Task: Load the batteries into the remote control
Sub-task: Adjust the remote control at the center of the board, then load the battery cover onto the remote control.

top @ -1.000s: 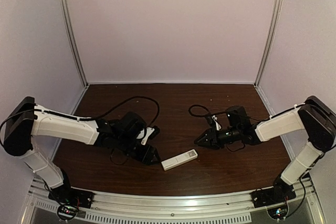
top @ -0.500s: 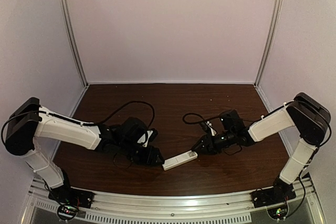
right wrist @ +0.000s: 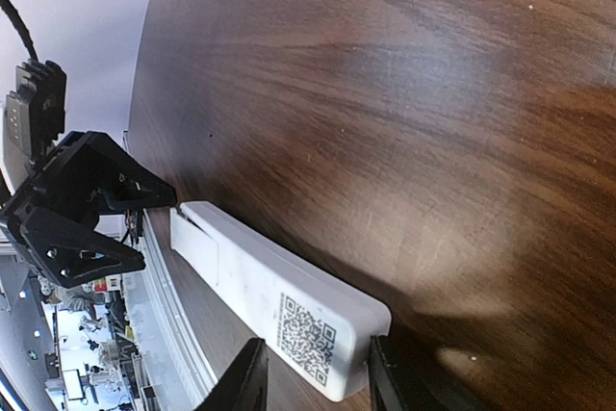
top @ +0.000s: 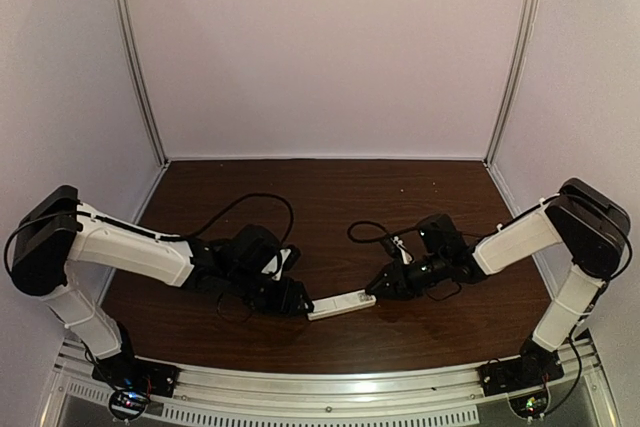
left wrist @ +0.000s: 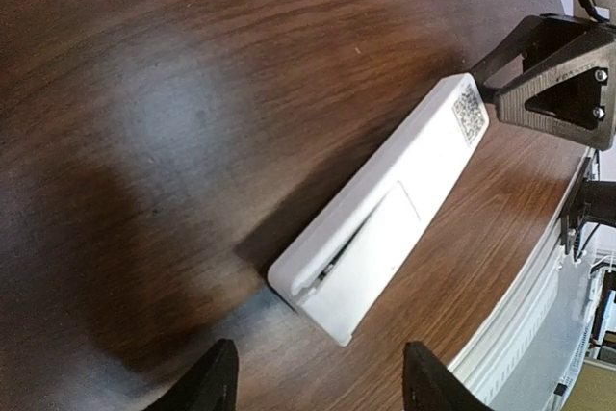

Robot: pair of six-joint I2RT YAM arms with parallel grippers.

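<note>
The remote control [top: 342,303] is a slim white bar near the table's front, between my two grippers. It is lying flat, with the back face [left wrist: 395,209] showing. On that face the battery cover [left wrist: 380,238] stands slightly ajar along one side. My right gripper [top: 376,289] [right wrist: 313,372] is shut on the end that carries a QR label [right wrist: 308,339]. My left gripper [top: 297,299] [left wrist: 318,382] stands open just short of the other end, with nothing between its fingers. The batteries are out of view.
The metal front rail [top: 330,387] runs close in front of the remote's near side. Black cables [top: 250,197] loop over the dark wood table [top: 330,207] behind both wrists. Pale walls enclose the back and sides.
My right gripper has moved left and closed on the remote's end. The remote still lies flat. My left gripper has shifted slightly right, up to the other end.
</note>
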